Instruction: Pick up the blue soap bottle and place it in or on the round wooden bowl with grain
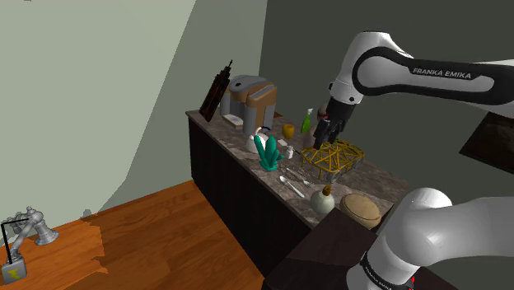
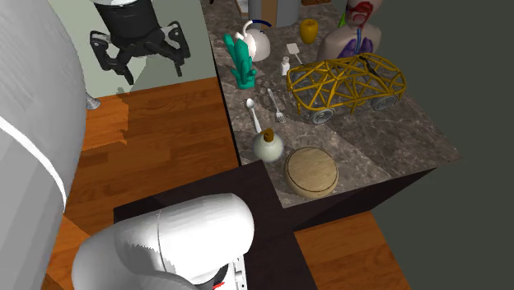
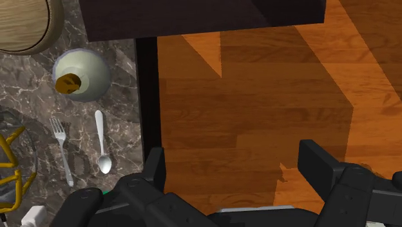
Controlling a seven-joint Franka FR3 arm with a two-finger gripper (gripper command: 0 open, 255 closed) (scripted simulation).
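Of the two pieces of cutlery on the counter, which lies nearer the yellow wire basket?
The fork, the tined one; the spoon lies on its other side, nearer the counter's edge by the floor.

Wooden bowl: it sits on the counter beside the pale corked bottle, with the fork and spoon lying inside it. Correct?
No. The second exterior view shows the wooden bowl beside the corked bottle, but the fork and spoon lie on the counter past the bottle, not in the bowl.
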